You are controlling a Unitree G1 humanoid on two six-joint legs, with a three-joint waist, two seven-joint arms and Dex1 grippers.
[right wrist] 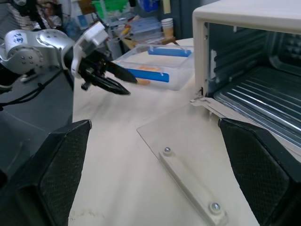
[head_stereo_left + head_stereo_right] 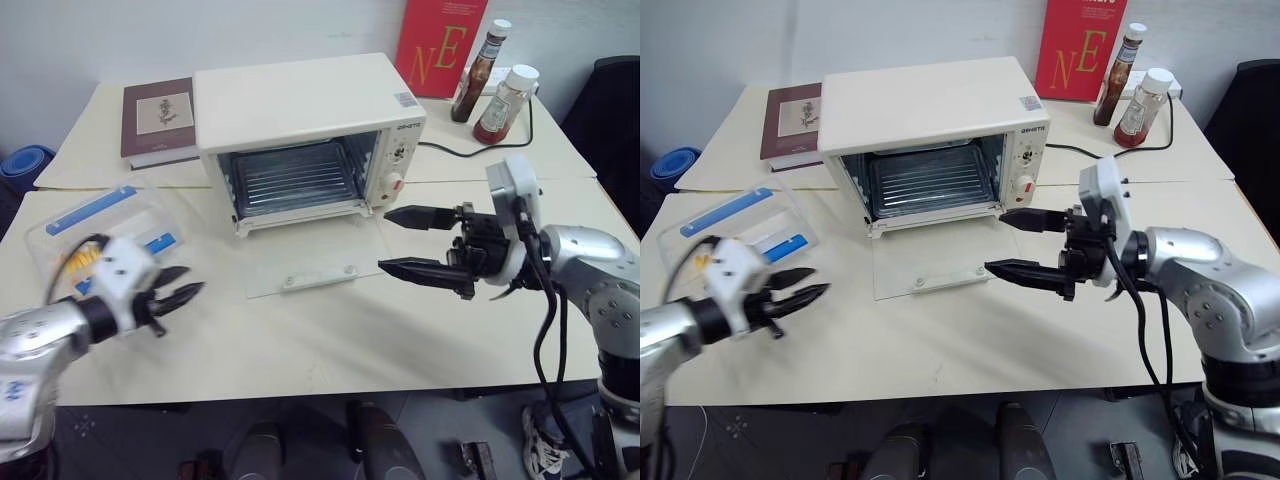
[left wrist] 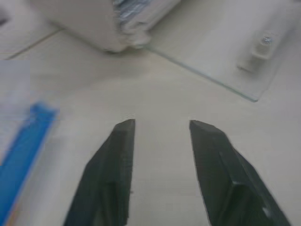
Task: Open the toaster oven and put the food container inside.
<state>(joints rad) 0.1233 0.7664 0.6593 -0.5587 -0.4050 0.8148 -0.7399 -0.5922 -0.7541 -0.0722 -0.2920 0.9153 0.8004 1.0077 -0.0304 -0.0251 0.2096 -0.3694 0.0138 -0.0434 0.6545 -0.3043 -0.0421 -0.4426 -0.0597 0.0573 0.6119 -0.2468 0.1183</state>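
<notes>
Showing the open oven and the container still outside it: the boxy cream-white toaster oven stands toward the back of the cream counter, its glass drop-down door lying flat on the counter in front of the cavity, white bar handle uppermost, wire rack exposed. The opening step appears done; loading remains.

The clear rectangular plastic food container, with blue side clips and yellow food showing through its wall, rests near the counter's left edge, left of the oven and well apart from the cavity. Its long axis runs obliquely, from the left front up toward the oven's near-left corner.

The left gripper hovers just beside the container's near-right end, black fingers released and parted with only bare counter between them in the left wrist view, holding nothing. The fingers point toward the counter's middle and the flat door, so the container lies behind and to their left side, not ahead of them.

The right gripper hangs above the counter at the oven's front-right corner, just right of the lowered door, fingers spread wide and empty, pointing left across the door.

Judgement: the left arm is much the nearer to the container, and the coming grasp likely calls for turning these fingers back toward it and across its narrower width.

Left of the oven lies a dark brown book; to its right, toward the back, stand a red book and two sauce bottles.
</notes>
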